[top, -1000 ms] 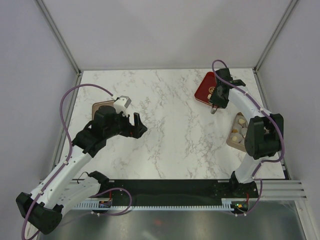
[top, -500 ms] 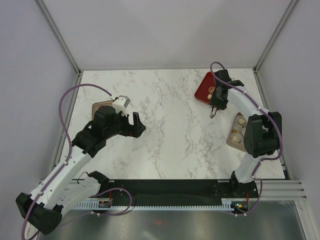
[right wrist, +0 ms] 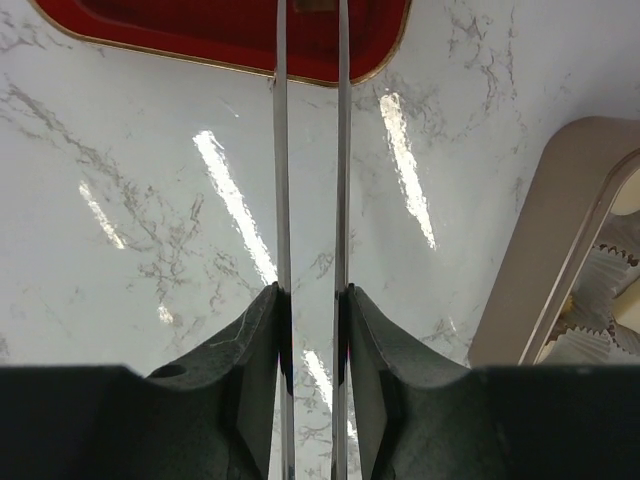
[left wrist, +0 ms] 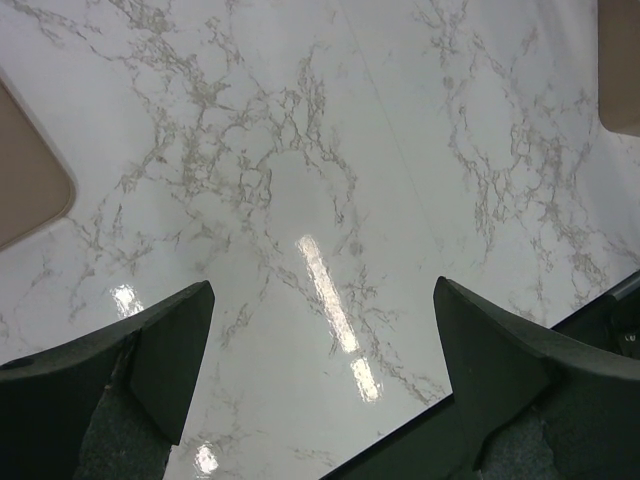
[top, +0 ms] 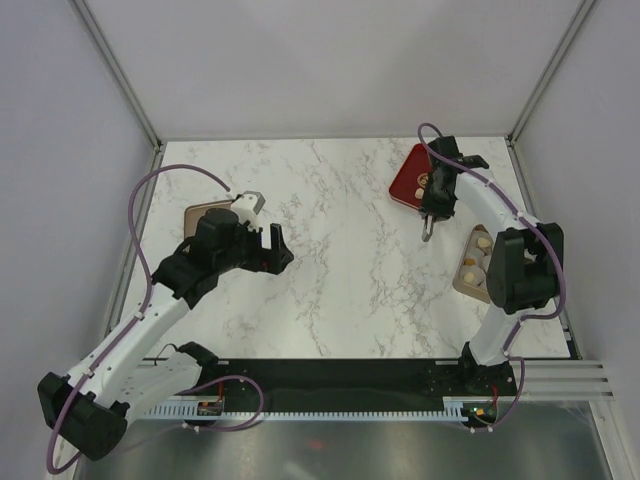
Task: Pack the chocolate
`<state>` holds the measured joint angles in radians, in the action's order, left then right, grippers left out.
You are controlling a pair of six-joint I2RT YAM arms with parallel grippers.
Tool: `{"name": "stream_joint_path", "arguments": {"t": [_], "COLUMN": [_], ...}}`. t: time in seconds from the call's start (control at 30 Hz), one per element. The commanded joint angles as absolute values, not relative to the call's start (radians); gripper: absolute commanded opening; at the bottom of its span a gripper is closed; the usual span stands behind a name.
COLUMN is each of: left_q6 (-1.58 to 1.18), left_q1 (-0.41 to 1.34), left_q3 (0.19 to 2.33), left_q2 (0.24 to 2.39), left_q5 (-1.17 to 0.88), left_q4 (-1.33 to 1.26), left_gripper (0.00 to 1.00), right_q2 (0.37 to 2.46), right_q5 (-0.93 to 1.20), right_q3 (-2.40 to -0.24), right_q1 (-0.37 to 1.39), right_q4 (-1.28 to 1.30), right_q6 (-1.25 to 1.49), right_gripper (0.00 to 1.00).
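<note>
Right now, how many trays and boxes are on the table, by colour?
Red tray: 1
Tan box pieces: 2, one on the left side, one on the right side
Total: 3

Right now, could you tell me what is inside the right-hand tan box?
Cream chocolates in pleated paper cups; the right arm hides the rest of the tan box.

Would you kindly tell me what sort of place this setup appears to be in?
Probably a robotics lab test cell: a left arm and right arm are bolted at the edge of a marble-look table, which is enclosed by plain walls on metal struts.
</note>
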<state>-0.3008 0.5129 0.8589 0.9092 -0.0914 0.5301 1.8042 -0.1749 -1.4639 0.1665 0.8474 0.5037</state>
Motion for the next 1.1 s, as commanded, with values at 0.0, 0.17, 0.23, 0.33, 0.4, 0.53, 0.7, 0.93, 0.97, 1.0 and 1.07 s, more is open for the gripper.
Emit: {"name": "stream_joint_path", "arguments": {"t": [0.0,0.17,0.23,0.33,0.4,0.53,0.7,0.93,0.97,1.0,1.07], "left_q6": [-0.291,-0.34,-0.391,-0.472,-0.518,-0.529,-0.457,-0.416,-0.414,-0.408,-0.403], "left_q1": [0.515,0.517,0.517,0.517,0.517,0.517,0.554,0.575,0.575,0.574,0.574], "left_q3": [0.884,0.887,0.896,0.894,0.899,0.946,1.072,1.034,1.016,0.997,0.928], "left_q2": [0.94,0.96,0.959,0.931,0.913,0.905,0.983,0.98,0.971,0.965,0.936], "left_q5": [-0.144,-0.199,-0.216,-0.276,-0.297,-0.302,-0.219,-0.108,-0.097,-0.086,-0.067], "left_q4": [0.525,0.518,0.557,0.589,0.606,0.698,0.862,0.813,0.799,0.772,0.747], "left_gripper": [0.99,0.98,0.97,0.97,0.97,0.96,0.96,0.97,0.97,0.98,0.98], "right_q2": [1.74,1.713,1.706,1.666,1.649,1.612,1.68,1.816,1.827,1.839,1.878], "right_q5": [-0.135,-0.113,-0.129,-0.147,-0.137,-0.086,-0.029,-0.027,-0.055,-0.066,-0.156], "right_q3": [-1.561,-1.647,-1.692,-1.724,-1.738,-1.752,-1.825,-1.881,-1.879,-1.876,-1.864], "right_q1": [0.17,0.17,0.169,0.17,0.17,0.17,0.173,0.283,0.305,0.328,0.422], "right_q4": [0.888,0.981,1.029,1.101,1.132,1.141,1.114,1.02,1.013,1.003,0.973], "right_q6": [0.474,0.483,0.502,0.518,0.517,0.518,0.491,0.439,0.433,0.407,0.383], "right_gripper": [0.36,0.34,0.34,0.34,0.33,0.33,0.39,0.42,0.43,0.43,0.45]}}
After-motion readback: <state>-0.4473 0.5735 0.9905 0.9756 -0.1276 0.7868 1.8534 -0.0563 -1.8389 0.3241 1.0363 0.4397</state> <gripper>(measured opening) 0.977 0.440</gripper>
